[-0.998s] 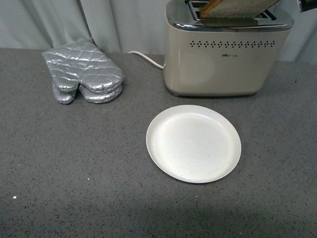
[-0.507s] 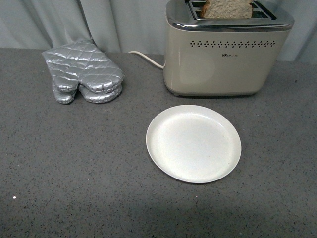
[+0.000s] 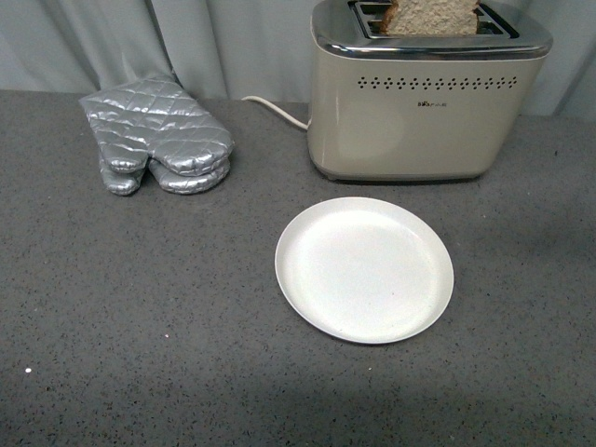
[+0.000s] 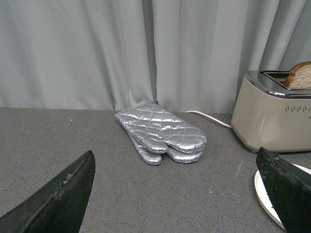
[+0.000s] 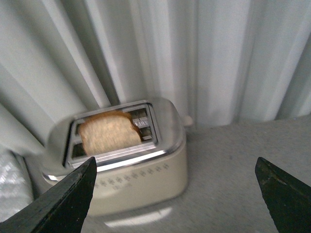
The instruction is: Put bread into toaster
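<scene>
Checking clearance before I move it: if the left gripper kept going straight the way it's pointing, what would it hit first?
Most likely the curtain behind the silver oven mitts, which lie roughly centred between the open left gripper fingers. The grey countertop before them looks bare. Depth is hard to judge, but it should pass over them to the curtain.

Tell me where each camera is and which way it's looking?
Front view: on the robot's body, looking down at the plate, mitts and toaster; no arms show.
Left wrist view: low over the table, facing the mitts and curtain; open left gripper fingertips show.
Right wrist view: high up, looking down at the bread in the toaster; open right gripper fingertips show.
All three share the toaster and bread.
</scene>
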`<state>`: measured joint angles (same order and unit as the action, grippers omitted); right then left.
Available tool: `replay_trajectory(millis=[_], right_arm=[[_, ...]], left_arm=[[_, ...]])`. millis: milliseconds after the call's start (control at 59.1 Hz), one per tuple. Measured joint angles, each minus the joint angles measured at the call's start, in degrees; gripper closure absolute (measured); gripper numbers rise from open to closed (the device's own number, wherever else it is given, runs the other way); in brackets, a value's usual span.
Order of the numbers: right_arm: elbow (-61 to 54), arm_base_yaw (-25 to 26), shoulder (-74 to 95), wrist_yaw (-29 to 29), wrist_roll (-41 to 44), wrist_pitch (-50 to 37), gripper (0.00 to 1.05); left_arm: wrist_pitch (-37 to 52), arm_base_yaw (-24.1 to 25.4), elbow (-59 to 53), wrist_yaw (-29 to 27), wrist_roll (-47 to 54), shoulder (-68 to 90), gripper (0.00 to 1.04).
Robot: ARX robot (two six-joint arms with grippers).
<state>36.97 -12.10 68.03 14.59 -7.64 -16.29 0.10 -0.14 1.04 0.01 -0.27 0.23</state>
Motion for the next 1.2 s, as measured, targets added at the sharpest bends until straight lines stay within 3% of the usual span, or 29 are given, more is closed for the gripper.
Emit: replay_trajectory(millis=[152,271,321,389,609,778,879,1201], right_arm=[[-13.00,0.24,-10.32,1.16,6.54,1.46,0.10],[-20.65,-0.83,-16.11,3.48,8.81,-2.19,0.11],[-26.73,-0.85,-18.62,-0.55,8.50,-13.77,0.21],[-31.47,-0.33,-22.56,-2.95,8.41,-21.03,0.34],[-35.80,4.11,-30.45,-6.78,8.28,-20.20,0.77],[-36.70,7.30,-35.71,-11.04,8.31,-15.32,1.04],[-36.72,11.58,-40.15,-14.08,8.26,-11.37,1.04],[-36.72,11.96,-49.05,-14.49,8.20,-2.86,1.04]], left_arm=[[0.00,0.00,0.00,0.00,0.00,0.00,0.07],[0.00,0.00,0.00,0.00,0.00,0.00,0.07],[-0.02,0.00,0.00,0.00,0.00,0.00,0.07],[-0.04,0.00,0.00,-0.04,0.00,0.00,0.07],[-0.07,0.00,0.00,0.00,0.00,-0.02,0.07],[-0.07,0.00,0.00,-0.02,0.00,-0.04,0.07],[-0.07,0.00,0.00,0.00,0.00,-0.04,0.07],[-0.07,0.00,0.00,0.00,0.00,-0.04,0.07]])
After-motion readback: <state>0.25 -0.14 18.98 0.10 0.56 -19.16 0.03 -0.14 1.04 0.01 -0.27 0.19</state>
